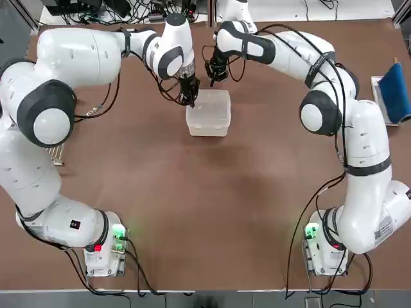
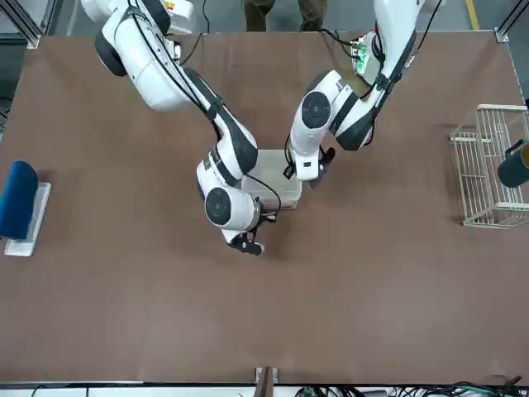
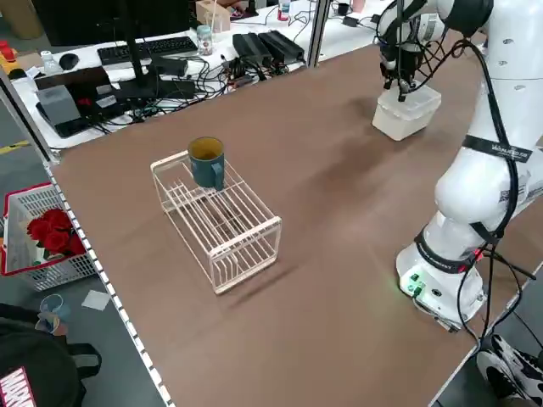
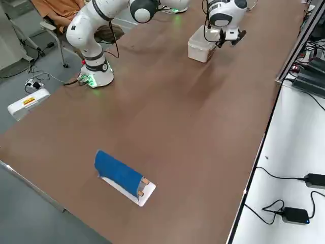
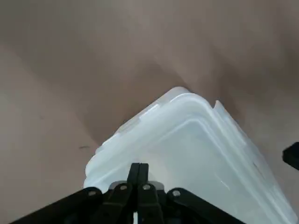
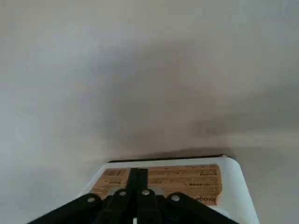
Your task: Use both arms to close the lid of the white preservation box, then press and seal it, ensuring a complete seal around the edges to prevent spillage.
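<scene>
Our clenched left gripper (image 5: 139,170) and clenched right gripper (image 6: 138,173) partly hide the white box (image 1: 209,118), its long axis unclear to us.

Robotics lab, robot arms (image 1: 192,61) bolted tableside, monitor (image 3: 119,19) (cables (image 3: 182,89) everywhere)

The desk (image 1: 160,224) is plain brown. The box (image 1: 209,122) and lid (image 5: 187,144) are translucent white. Both arms are glossy white with grey-black joint rings; their pincers (image 5: 139,172) are black. The rack (image 3: 222,222) is white, barred; the mug (image 3: 206,161) dark teal, mustard inside. The cloth (image 4: 118,173) is blue, the roses (image 3: 55,233) red.
</scene>
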Tool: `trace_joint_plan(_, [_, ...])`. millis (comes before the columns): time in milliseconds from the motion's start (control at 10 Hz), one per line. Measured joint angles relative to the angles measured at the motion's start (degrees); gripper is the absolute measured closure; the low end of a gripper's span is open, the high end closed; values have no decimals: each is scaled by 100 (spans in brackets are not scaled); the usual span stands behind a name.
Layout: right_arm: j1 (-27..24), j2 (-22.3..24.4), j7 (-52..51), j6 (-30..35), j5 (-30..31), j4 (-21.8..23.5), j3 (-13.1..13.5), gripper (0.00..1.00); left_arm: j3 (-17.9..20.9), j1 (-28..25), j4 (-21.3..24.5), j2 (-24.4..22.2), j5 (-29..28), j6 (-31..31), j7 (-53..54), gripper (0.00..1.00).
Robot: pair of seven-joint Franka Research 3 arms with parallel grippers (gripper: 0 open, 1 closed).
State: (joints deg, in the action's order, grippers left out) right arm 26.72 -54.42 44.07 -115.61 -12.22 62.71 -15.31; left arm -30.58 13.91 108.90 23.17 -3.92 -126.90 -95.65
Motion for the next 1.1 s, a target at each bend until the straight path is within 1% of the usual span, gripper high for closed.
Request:
trace_joint_plan(400, [16,-1,2,123,-12,-33,-18,99,-38,1,65,-25,-210,-108,-33,99])
trace_joint_plan(1100, [115,-1,90,154,-28,-62,-40,99,-39,-9,96,-40,-215,-171,-33,99])
